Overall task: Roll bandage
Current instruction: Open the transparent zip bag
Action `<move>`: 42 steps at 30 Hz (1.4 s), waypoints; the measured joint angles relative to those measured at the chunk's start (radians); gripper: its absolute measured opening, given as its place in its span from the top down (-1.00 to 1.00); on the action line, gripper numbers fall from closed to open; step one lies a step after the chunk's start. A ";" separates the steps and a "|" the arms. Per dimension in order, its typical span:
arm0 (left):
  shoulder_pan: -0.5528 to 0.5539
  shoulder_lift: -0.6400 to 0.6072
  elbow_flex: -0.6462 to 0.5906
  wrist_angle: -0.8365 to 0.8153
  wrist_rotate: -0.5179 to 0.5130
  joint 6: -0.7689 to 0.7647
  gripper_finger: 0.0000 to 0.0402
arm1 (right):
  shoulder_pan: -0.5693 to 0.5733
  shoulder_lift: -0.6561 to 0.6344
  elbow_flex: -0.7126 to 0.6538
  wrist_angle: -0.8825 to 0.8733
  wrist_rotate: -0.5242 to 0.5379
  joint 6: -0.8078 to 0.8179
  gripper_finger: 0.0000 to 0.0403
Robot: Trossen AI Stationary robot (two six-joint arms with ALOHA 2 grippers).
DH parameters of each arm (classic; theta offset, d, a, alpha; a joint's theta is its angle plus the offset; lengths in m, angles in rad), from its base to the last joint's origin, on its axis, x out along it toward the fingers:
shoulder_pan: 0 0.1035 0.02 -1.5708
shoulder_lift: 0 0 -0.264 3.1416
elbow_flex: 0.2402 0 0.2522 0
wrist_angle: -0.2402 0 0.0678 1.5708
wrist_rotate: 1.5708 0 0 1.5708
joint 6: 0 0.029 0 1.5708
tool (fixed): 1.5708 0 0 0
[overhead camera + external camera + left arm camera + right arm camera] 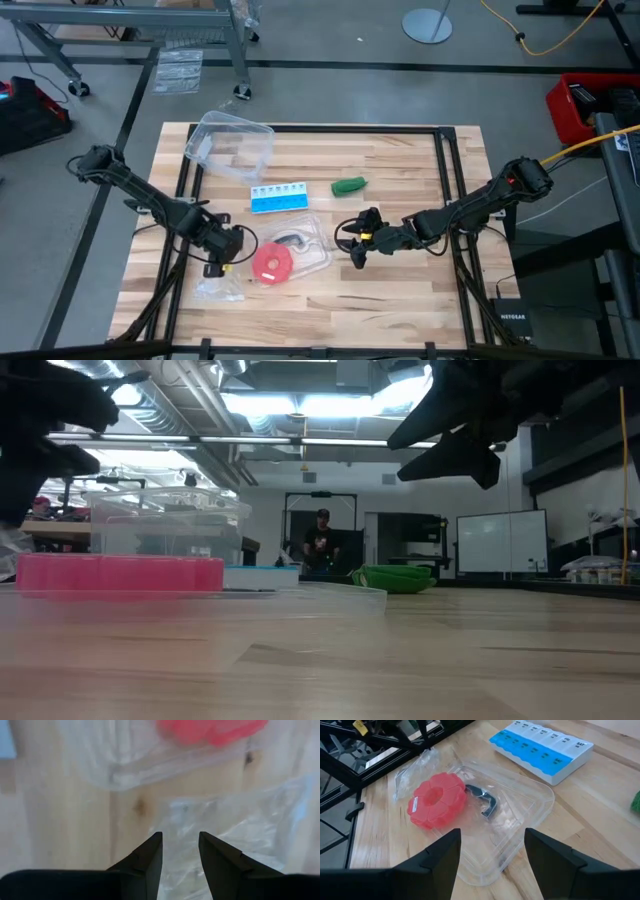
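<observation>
Both dark two-finger grippers hover low over the wooden slatted table (pixel 400 290) while the dark green soft cloth bandage (pixel 349 185) lies untouched as a small crumpled bundle toward the far edge, just right of centre.

The right gripper (pixel 358 251), fingers spread wide and holding nothing, hangs near the table's middle, facing the clear plastic lid (pixel 520 815) that carries a red round scalloped disc (pixel 436 800) and a small dark blue clip (pixel 485 800). The bandage sits well apart from it, toward the far edge and out to one side of where it points; the right wrist view catches only a sliver of green at its frame edge.

The left gripper (pixel 228 243), part-open with nothing between its fingers, waits toward the near-left corner over a crinkled clear plastic bag (pixel 235 835), just beside the red disc.

The likely hazard: a reach from here may sweep the lid or the blue-and-white pill box (pixel 281 197), which lies just left of the bandage. A soft bundle also pinches poorly; the fingers may catch only a fold and drag it instead of rolling it.
</observation>
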 joint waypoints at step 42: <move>0.038 0.001 0.104 0.048 0.095 0.020 1.00 | 0.000 0.000 0.000 -0.001 0.000 -0.001 -0.12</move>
